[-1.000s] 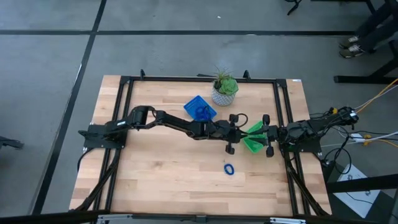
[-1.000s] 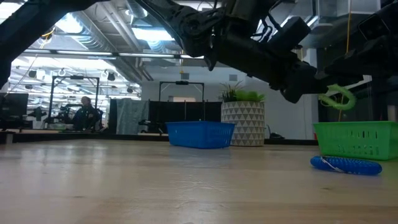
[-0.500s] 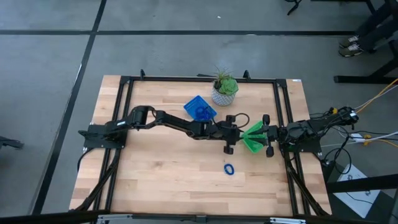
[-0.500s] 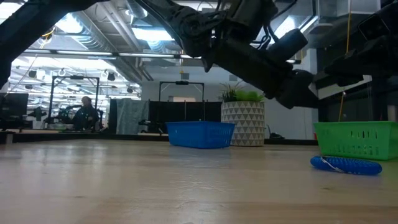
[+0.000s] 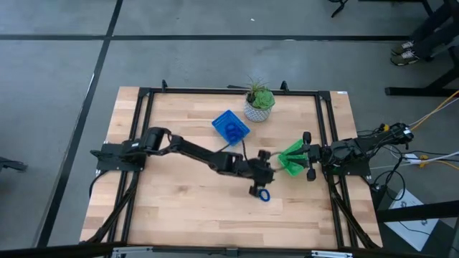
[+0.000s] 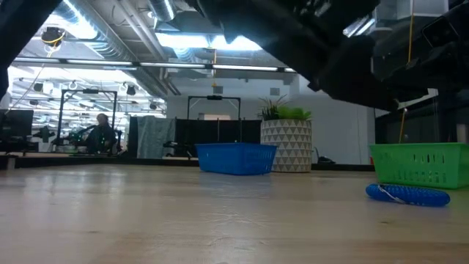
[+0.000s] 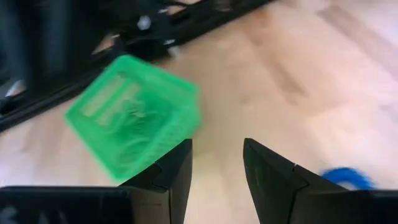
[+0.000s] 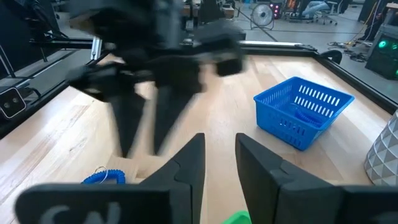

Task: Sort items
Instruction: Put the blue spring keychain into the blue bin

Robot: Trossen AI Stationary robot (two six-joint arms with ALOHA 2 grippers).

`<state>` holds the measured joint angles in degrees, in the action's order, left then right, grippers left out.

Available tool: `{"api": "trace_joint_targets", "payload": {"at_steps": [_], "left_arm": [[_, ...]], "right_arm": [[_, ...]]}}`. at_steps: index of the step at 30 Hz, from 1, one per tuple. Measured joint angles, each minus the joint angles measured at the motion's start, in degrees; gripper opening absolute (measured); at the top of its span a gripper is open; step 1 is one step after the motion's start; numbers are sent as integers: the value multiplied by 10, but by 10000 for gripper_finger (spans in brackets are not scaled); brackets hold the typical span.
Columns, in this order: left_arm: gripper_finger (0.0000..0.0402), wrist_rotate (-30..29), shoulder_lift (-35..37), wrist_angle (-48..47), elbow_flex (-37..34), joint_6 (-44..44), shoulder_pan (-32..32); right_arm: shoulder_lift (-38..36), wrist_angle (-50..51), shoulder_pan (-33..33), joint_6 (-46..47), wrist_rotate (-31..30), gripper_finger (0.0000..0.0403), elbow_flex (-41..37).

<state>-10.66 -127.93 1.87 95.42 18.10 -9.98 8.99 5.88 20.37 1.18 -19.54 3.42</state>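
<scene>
One blue ring (image 5: 264, 195) lies flat on the wooden table, also in the low view (image 6: 408, 193). My left gripper (image 5: 262, 179) hangs open just beside and above it, nothing between its fingers (image 7: 216, 146); the ring (image 7: 347, 177) shows past one finger. The green tray (image 5: 290, 159) holds light green rings (image 7: 134, 124). The blue tray (image 5: 230, 127) holds blue rings (image 8: 298, 118). My right gripper (image 5: 307, 155) waits open at the green tray's right side, its fingers (image 8: 219, 140) holding nothing.
A potted plant in a white patterned pot (image 5: 259, 104) stands at the far edge behind the blue tray. A black frame rail (image 5: 229, 91) runs around the table. Bare wood stretches across the near half (image 5: 193, 215). A person (image 6: 99, 136) sits far off in the room.
My left gripper has let go of a light green ring it carried over the green tray; the ring is gone from its fingertips. It has then swung away from the tray toward the table's near edge, ending close over the blue ring, which has stayed put.
</scene>
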Motion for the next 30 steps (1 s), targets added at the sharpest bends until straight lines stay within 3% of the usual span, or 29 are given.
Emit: {"api": "trace_joint_targets", "payload": {"at_steps": [7,15,19,22,27,30], "left_arm": [[134,-28,0,-37,0,5,-44],[134,-104,0,-61,0,-1,-73],[131,-107,0,-73,0,-30,-81],[130,-87,0,-84,0,-65,-83],[130,8,0,-115,0,-146,-67],[130,13,0,-133,0,-177,-59]], "right_arm": [[0,0,0,0,0,90,0],[0,0,0,0,1,90,0],[0,0,0,0,1,90,0],[0,0,0,0,1,90,0],[0,0,0,0,1,90,0],[0,0,0,0,1,90,0]]}}
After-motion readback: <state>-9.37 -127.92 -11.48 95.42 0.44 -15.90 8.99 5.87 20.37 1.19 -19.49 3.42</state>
